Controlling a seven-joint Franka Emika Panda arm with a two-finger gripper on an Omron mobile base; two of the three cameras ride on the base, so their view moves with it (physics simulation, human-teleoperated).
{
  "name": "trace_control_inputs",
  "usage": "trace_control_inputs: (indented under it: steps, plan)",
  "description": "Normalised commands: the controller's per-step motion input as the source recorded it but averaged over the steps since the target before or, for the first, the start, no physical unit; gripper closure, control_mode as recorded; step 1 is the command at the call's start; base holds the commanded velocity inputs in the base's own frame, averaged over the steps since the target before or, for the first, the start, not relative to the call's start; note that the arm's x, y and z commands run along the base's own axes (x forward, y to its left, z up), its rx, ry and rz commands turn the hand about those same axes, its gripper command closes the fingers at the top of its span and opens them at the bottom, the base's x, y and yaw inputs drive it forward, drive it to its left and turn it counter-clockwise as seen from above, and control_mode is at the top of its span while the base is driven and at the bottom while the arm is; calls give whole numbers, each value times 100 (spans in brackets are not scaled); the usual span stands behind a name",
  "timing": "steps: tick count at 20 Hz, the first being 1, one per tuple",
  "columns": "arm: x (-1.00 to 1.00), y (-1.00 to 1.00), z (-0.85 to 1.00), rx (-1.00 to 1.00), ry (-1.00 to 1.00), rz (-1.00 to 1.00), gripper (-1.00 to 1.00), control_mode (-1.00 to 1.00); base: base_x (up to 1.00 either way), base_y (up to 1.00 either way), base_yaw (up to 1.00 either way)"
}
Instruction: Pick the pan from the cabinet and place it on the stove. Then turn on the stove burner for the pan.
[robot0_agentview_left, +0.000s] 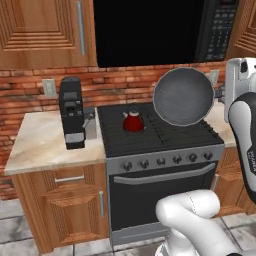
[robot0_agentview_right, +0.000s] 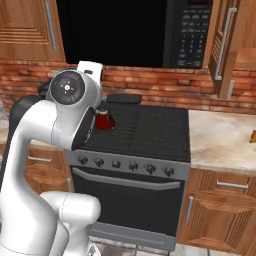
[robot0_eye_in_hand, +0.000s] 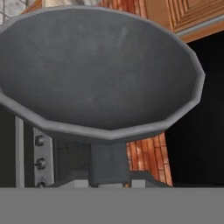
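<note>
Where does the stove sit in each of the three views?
Left base view: the stove stands in the centre, below the microwave.
Right base view: centre, slightly right.
Hand view: lower left edge, its knobs stacked vertically under the pan.
Shared landmark: the brick wall.

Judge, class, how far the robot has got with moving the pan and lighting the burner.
Done: the pan is out of the cabinet. In hand: the gripper holds it by the handle, tilted in the air above the stove. Left: setting it down, then turning a knob.
</note>
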Motion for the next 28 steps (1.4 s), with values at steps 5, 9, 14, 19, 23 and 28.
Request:
trace_control_inputs:
  steps: [5,9,14,19,23,28]
  plan:
    - [0,0,0,0,0,0,100,100,45,16,0]
    - [0,0,0,0,0,0,100,100,42,15,0]
    - [0,0,0,0,0,0,100,100,44,22,0]
    - [0,0,0,0,0,0,100,100,44,24,0]
    - [0,0,0,0,0,0,100,100,41,23,0]
    - [0,0,0,0,0,0,100,100,28,32,0]
